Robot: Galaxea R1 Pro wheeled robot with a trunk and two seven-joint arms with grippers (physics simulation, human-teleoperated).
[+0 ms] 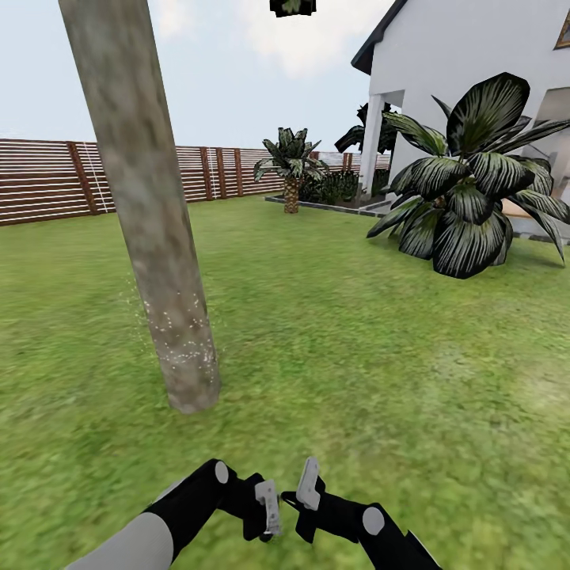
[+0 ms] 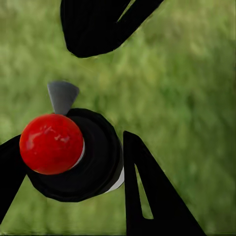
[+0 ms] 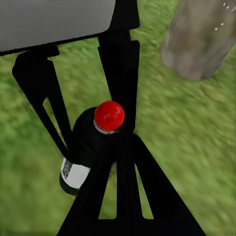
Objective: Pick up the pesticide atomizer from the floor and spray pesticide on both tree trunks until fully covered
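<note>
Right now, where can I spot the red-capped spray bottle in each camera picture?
Left wrist view: the pesticide atomizer sits lower left, red cap towards the camera, between black fingers.
Right wrist view: it stands near the middle, red cap uppermost.
Shared landmark: the green grass behind it.

Grey-tan tree trunk (image 1: 150,214) leaning, white specks low; black red-capped atomizer (image 3: 93,142) near.

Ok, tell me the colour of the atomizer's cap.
Red, on the atomizer's cap; clearest in the left wrist view.
</note>
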